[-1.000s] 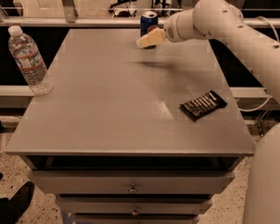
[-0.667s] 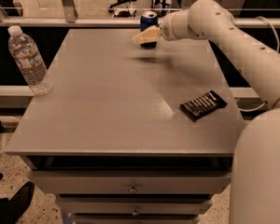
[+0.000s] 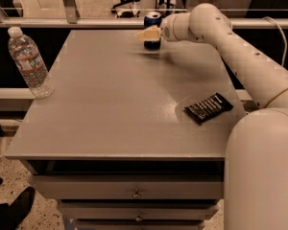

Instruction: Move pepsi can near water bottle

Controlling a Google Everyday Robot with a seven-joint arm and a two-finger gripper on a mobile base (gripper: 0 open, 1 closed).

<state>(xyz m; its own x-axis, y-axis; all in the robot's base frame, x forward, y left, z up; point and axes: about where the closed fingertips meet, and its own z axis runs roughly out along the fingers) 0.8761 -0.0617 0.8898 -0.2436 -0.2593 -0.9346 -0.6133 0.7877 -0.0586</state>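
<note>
Gripper (image 3: 147,33) hovers at the far edge of the tabletop (image 3: 115,99), directly in front of the upright pepsi can (image 3: 152,19). It has not yet closed on the can. The water bottle (image 3: 30,63) stands upright well apart, at the left edge.

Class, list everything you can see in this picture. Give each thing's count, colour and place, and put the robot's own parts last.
Grey table: one, grey, centre, drawers beneath.
Small blue pepsi can: one, blue with silver top, far edge of table.
Clear ribbed plastic water bottle: one, clear with white cap, table's left edge.
Flat dark snack wrapper: one, black, right side of table.
White robot arm: one, white, reaching in from the right.
Robot's gripper: one, tan, at the pepsi can.
</note>
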